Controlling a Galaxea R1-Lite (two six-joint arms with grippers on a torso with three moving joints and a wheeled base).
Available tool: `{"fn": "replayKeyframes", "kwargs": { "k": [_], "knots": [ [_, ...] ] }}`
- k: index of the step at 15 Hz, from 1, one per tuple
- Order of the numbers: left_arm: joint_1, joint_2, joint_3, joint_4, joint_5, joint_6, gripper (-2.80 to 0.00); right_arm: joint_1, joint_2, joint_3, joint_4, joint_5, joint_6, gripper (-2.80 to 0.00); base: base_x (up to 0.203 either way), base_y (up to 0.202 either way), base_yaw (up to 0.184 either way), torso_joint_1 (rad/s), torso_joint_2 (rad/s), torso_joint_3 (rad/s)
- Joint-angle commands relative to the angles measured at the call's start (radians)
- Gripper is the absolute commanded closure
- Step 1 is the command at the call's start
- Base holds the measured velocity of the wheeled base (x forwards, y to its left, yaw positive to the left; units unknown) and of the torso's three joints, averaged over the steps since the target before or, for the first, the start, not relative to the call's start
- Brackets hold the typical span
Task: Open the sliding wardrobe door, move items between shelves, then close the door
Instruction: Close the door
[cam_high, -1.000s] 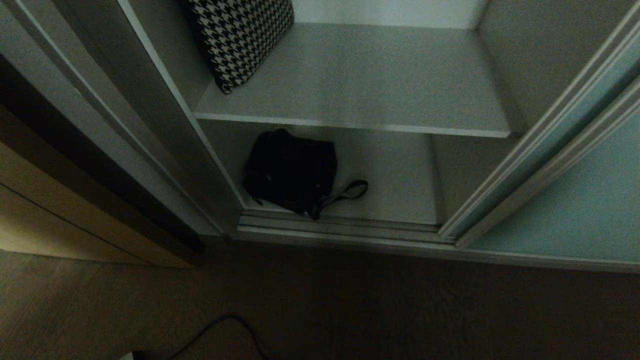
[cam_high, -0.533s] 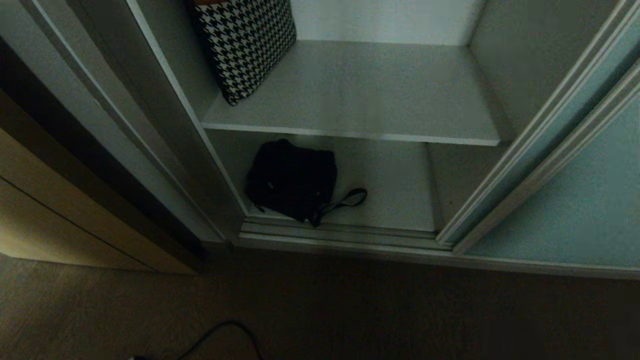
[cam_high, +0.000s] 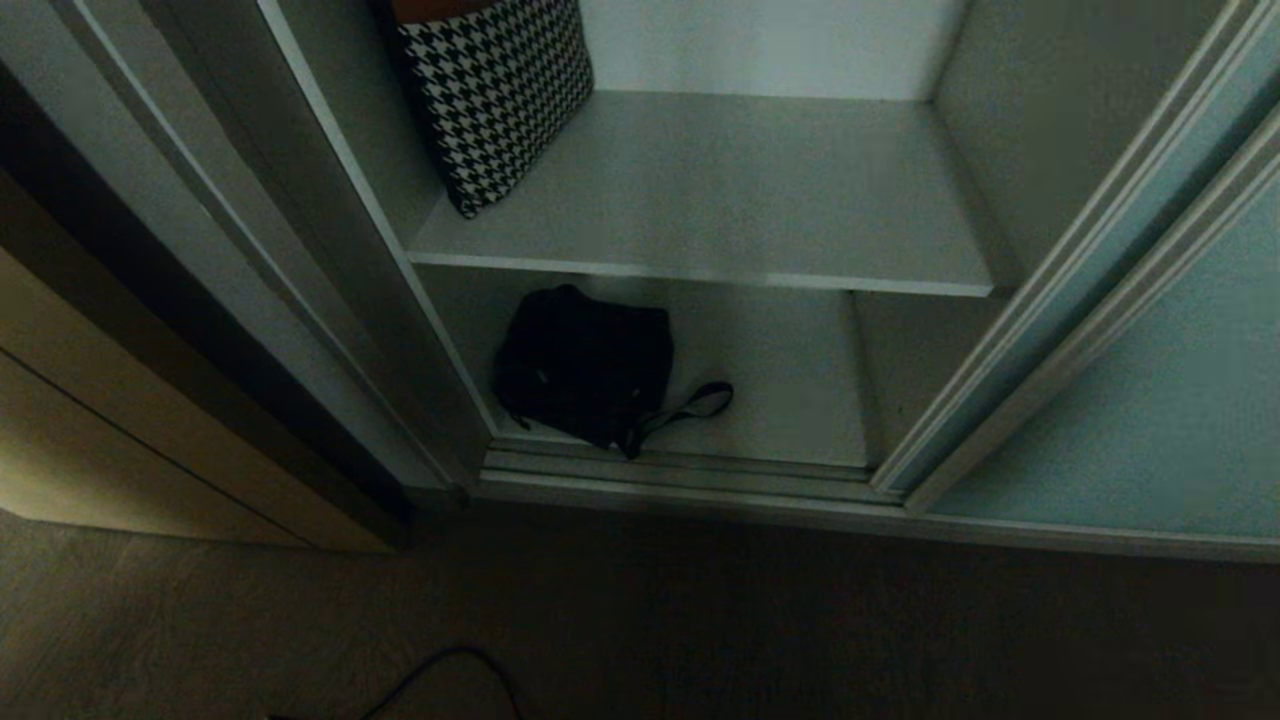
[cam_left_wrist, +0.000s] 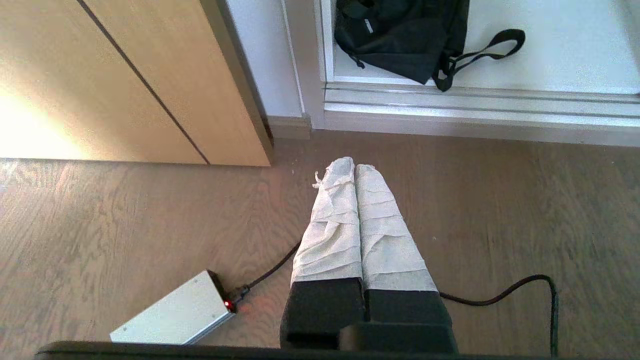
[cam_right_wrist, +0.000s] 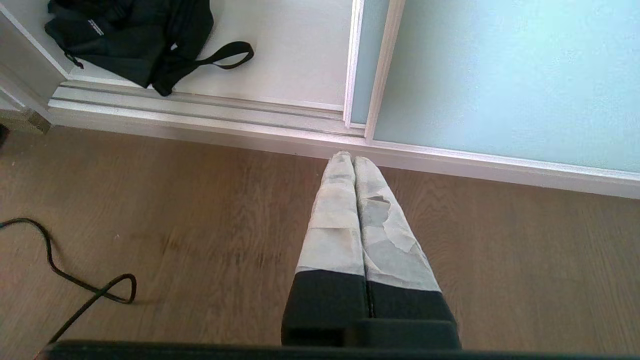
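Your sliding wardrobe door (cam_high: 1130, 400) stands slid to the right, compartment open. Black bag (cam_high: 585, 365) lies on the bottom shelf (cam_high: 790, 380), left side, one strap looped out toward the front track (cam_high: 680, 470). Upper shelf (cam_high: 720, 190) carries a houndstooth cushion (cam_high: 495, 95) leaning in its left corner. Neither arm shows in your head view. Left end effector (cam_left_wrist: 348, 165): taped fingers pressed together, holding nothing, hanging above the wood floor (cam_left_wrist: 125, 210) short of the track; a silver box (cam_left_wrist: 175, 315) with cable lies beneath. Right end effector (cam_right_wrist: 348, 159): fingers together, empty, tips just before the door's lower frame
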Motion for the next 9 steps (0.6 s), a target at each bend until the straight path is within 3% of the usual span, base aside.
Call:
{"fn": "replayKeyframes", "kwargs": {
  "k": [1, 9],
  "knots": [
    [0.000, 0.002, 0.001, -0.001, 0.000, 0.000, 0.00, 0.000, -0.001, 0.000, 0.000, 0.000, 0.000, 0.00, 0.000, 0.000, 0.000, 0.000, 0.00, 0.000],
    [0.000, 0.002, 0.001, -0.001, 0.000, 0.000, 0.00, 0.000, -0.001, 0.000, 0.000, 0.000, 0.000, 0.00, 0.000, 0.000, 0.000, 0.000, 0.00, 0.000]
  ]
}}
